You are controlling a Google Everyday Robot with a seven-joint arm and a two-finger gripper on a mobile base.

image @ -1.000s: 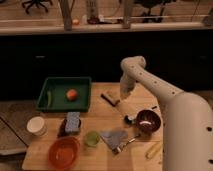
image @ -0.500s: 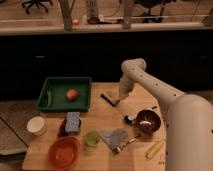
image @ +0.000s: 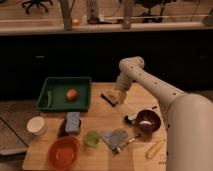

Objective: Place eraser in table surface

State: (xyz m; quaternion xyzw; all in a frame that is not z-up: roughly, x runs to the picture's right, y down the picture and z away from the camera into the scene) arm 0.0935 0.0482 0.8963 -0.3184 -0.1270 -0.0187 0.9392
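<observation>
The eraser (image: 108, 96), a small pale block with a dark strip, lies on the light wooden table surface (image: 102, 116) near its far edge, just right of the green tray. My gripper (image: 118, 96) hangs from the white arm, low over the table, above the eraser's right end. It is open and does not hold the eraser.
A green tray (image: 64, 80) at the far left holds an orange ball (image: 72, 94). A white cup (image: 36, 125), a blue sponge on a dark block (image: 72, 122), a red bowl (image: 64, 151), a green cup (image: 91, 138), a grey cloth (image: 114, 136) and a dark bowl (image: 148, 120) stand nearer the front.
The arm has barely shifted. The gripper stays low above the eraser, and the eraser lies in the same spot.
</observation>
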